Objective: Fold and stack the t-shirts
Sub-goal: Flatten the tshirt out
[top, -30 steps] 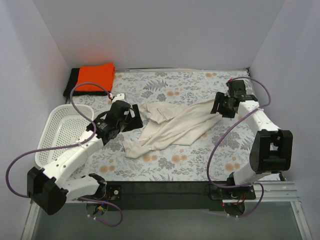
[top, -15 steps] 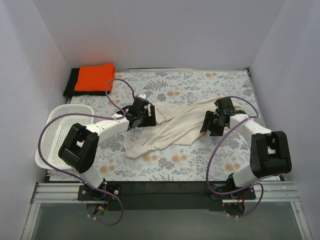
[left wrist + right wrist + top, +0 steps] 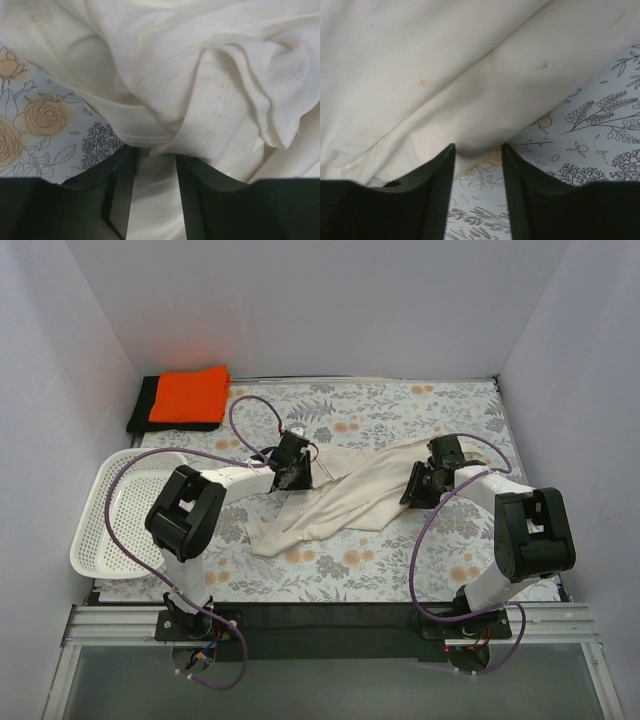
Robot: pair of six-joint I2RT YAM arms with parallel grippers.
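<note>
Now both jaws open astride cream tee [image 3: 350, 495]; basket [image 3: 110, 515] far L; orange tee [image 3: 190, 395] prob. atop black one [image 3: 138, 412].

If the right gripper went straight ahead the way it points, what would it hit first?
The cream t-shirt: its edge lies just ahead of the open right gripper, though depth is unclear.

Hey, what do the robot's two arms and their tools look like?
The left arm and right arm have white links and chunky black joints. A thin purple cable loops beside each. The left tool and right tool are black, with two flat dark fingers.
</note>
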